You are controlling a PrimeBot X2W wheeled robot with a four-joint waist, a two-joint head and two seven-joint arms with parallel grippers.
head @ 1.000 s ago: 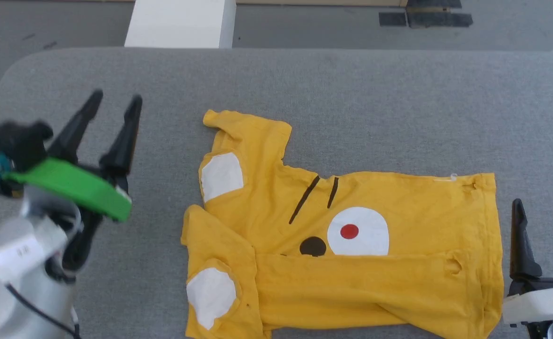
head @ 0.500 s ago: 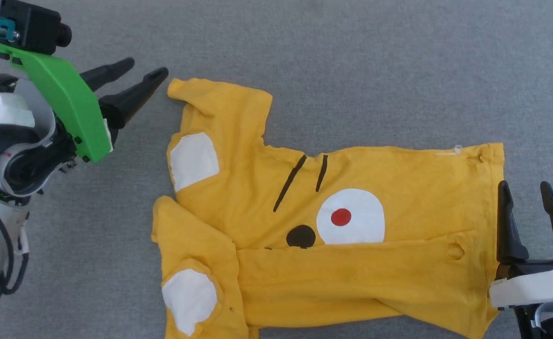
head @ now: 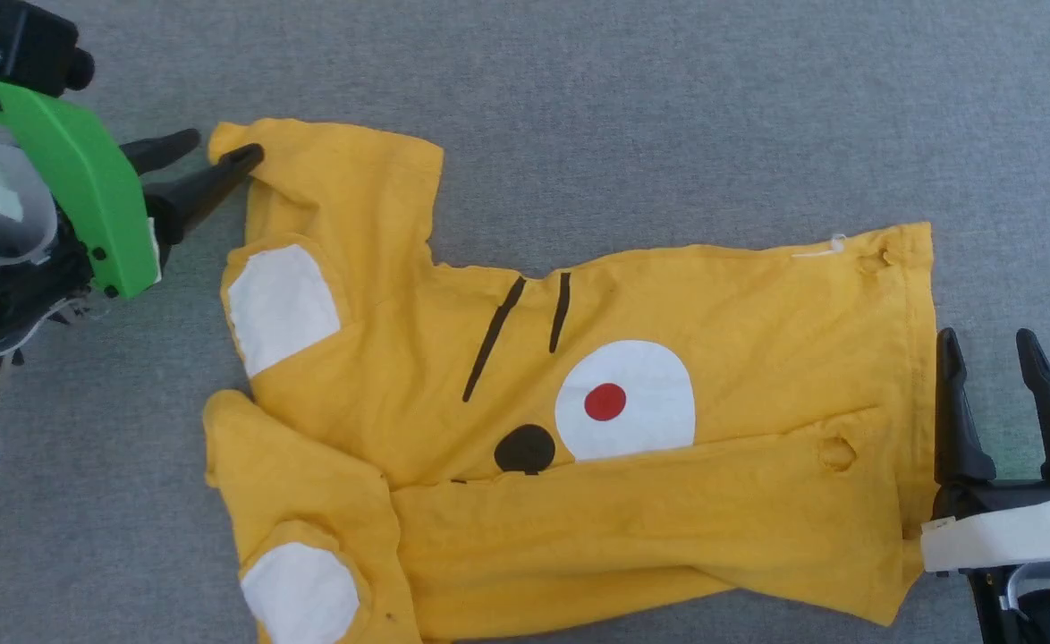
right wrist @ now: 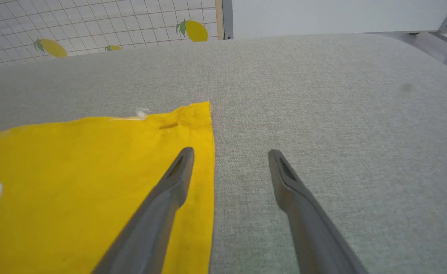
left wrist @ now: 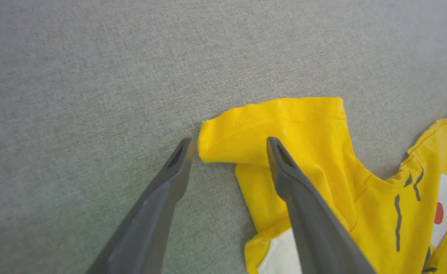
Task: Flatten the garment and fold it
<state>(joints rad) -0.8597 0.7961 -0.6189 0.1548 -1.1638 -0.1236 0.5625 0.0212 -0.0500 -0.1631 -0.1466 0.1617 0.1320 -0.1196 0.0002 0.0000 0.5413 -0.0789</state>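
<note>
Reaching in since earlier, the left claw (head: 221, 148) straddled a sleeve corner (left wrist: 269, 118) of the garment (head: 668, 295), half-folded on the tabletop (head: 668, 107); the right claw (head: 986, 338) sat at its hem. Both gaped empty. Soft, light cloth: pinch hems.

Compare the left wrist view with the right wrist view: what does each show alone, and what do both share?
Left wrist view: a sleeve with the left tool open at its corner, plus black printed lines. Right wrist view: the hem, a lemon-patterned wall, the right tool open. Shared: the yellow garment on the grey surface.
</note>
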